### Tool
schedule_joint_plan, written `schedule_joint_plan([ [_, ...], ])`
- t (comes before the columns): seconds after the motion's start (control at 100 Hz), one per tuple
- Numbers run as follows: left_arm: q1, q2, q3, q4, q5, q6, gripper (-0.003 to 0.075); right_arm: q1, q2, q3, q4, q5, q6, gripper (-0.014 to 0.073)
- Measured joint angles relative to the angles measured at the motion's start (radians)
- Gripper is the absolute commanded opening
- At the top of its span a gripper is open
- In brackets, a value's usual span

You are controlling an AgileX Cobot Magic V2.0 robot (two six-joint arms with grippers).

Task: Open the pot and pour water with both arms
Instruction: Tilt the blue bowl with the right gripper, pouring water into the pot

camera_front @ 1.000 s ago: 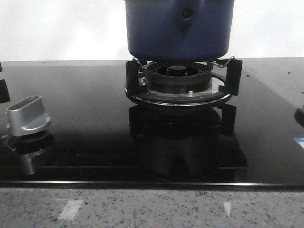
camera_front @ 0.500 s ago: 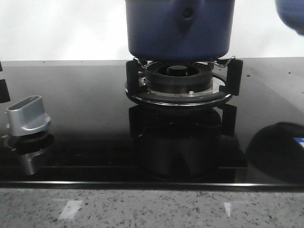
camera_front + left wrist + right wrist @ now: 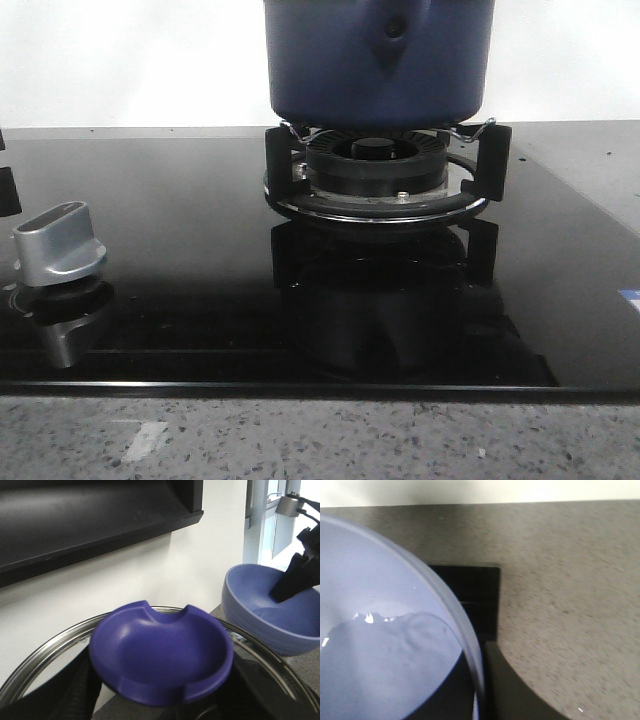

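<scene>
The dark-blue pot point(image 3: 378, 60) stands on the black burner point(image 3: 375, 165); its top is cut off by the front view's edge, and no gripper shows there. In the left wrist view my left gripper point(image 3: 161, 702) is shut on the purple-blue knob point(image 3: 162, 660) of a glass lid point(image 3: 45, 652) with a steel rim, held up in front of the wall. My right gripper point(image 3: 481, 685) is shut on the rim of a light-blue bowl point(image 3: 380, 580) with water point(image 3: 375, 665) in it. The bowl also shows in the left wrist view point(image 3: 260, 612), beside the lid.
A silver stove knob point(image 3: 58, 242) stands at the left of the glossy black cooktop point(image 3: 180, 280). A speckled grey counter point(image 3: 560, 590) lies under the bowl beside the cooktop's corner. A dark cabinet point(image 3: 90, 520) hangs on the wall above the lid.
Half a second ago the blue bowl showed at the front view's upper right with its dark reflection on the cooktop. Both are now gone from that view. The pot has not moved.
</scene>
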State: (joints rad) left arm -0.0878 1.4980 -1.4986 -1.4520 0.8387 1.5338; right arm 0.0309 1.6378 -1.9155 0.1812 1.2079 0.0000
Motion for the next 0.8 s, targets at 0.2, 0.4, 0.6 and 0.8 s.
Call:
schedule_joint_plan([
  [0.2, 0.000, 0.000, 0.000, 0.002, -0.031, 0.000, 0.0221, 0.094, 0.045, 0.000, 0.006, -0.091, 0.000, -0.0054],
  [0.4, 0.000, 0.000, 0.000, 0.002, -0.044, 0.000, 0.0221, 0.160, 0.082, 0.000, -0.016, -0.197, 0.000, -0.0054],
  [0.6, 0.001, 0.000, 0.000, 0.002, -0.052, 0.000, 0.0221, 0.204, 0.099, 0.016, -0.087, -0.331, -0.008, -0.0045],
  [0.8, 0.001, 0.000, 0.000, -0.016, -0.057, 0.000, 0.0221, 0.248, 0.085, 0.114, -0.152, -0.502, -0.008, -0.0045],
])
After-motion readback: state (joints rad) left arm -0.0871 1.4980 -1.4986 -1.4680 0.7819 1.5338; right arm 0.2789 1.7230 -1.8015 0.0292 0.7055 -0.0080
